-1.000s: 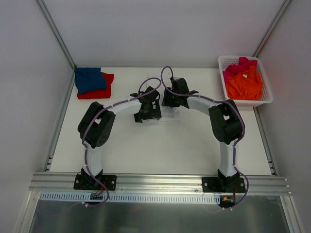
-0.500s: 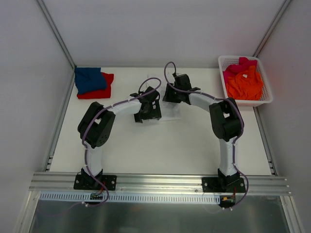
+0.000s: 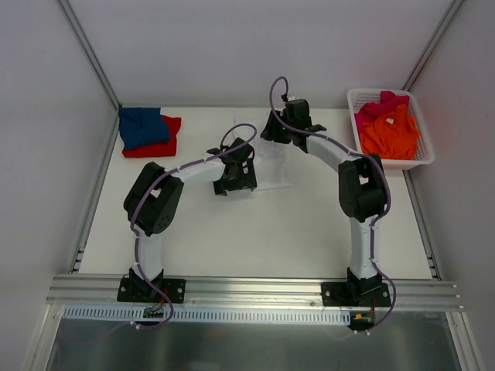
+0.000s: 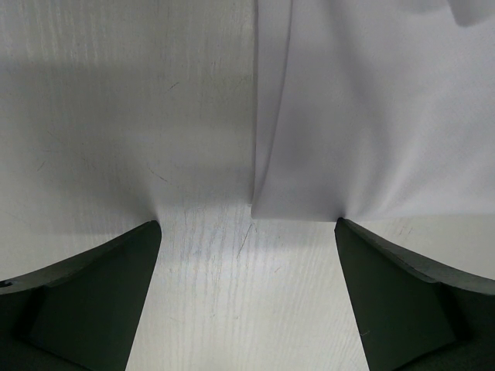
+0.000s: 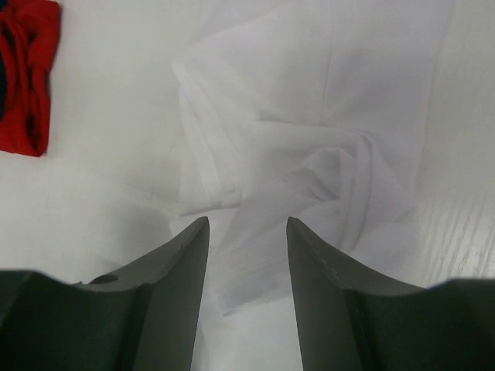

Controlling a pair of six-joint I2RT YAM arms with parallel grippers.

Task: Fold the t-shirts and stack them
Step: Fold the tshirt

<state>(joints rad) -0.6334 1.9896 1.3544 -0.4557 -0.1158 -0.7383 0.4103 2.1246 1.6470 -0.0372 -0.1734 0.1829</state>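
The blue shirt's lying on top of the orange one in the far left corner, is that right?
Not quite: the blue shirt lies on the red shirt there, as the top external view shows. The orange shirt is in the basket.

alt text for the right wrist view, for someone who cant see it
A crumpled white t-shirt lies bunched on a pale table, seen from close above. The right gripper fills the bottom of the view with two dark fingers, jaws apart, cloth showing in the gap between them. Part of a red t-shirt sits in the top left corner.
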